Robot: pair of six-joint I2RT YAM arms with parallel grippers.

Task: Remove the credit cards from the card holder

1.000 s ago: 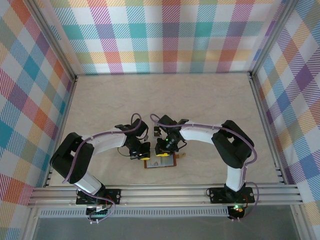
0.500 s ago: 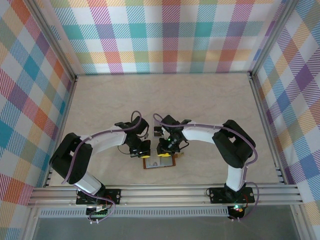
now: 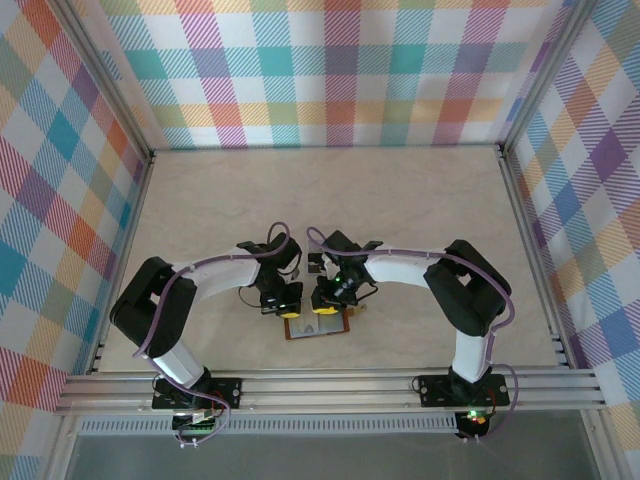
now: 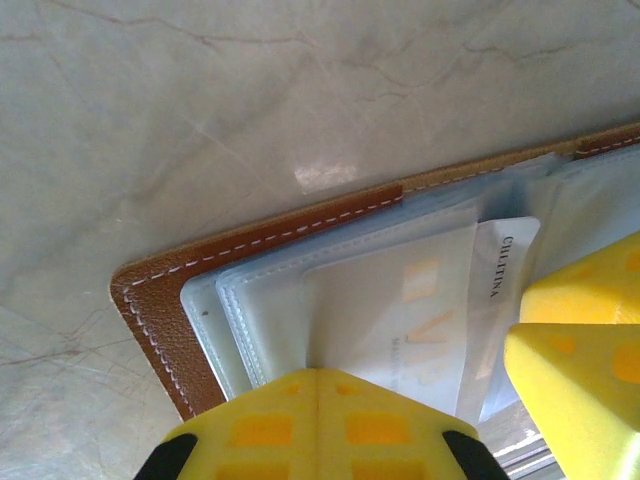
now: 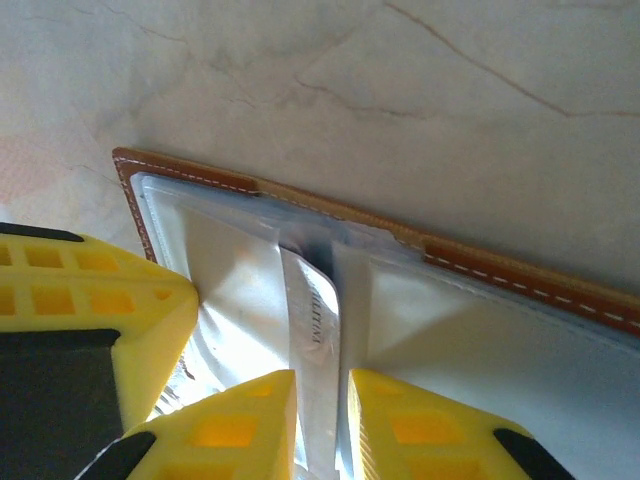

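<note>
Lying open on the table (image 3: pixel 420 210) at about 6 o'clock, close to the near edge and between the two arms, the wallet (image 3: pixel 332 328) has both grippers down on it. The right gripper (image 5: pixel 320 382) has its fingers open around a pale card (image 5: pixel 312 305) that sticks up out of a middle pocket. In the right wrist view this card runs from 12 to 6 o'clock, its lower end between the yellow fingertips. The left gripper (image 4: pixel 316 388), at 9 o'clock of the right one, has its fingers pressed together with nothing between them. Its tips rest on a pale pocket (image 4: pixel 250 300) of the wallet, as if to pin it down. The rest of the same card (image 4: pixel 400 320) sits flat inside that pocket.

The card looks thin, stiff and very light, with a smooth face that could slip. I judge the best hold to be a flat pinch across both faces near the free end, pulled straight along the pocket. The wallet is soft, light leather and would likely lift or slide with the card unless held down. Its plastic pockets look flimsy and may cling.
</note>
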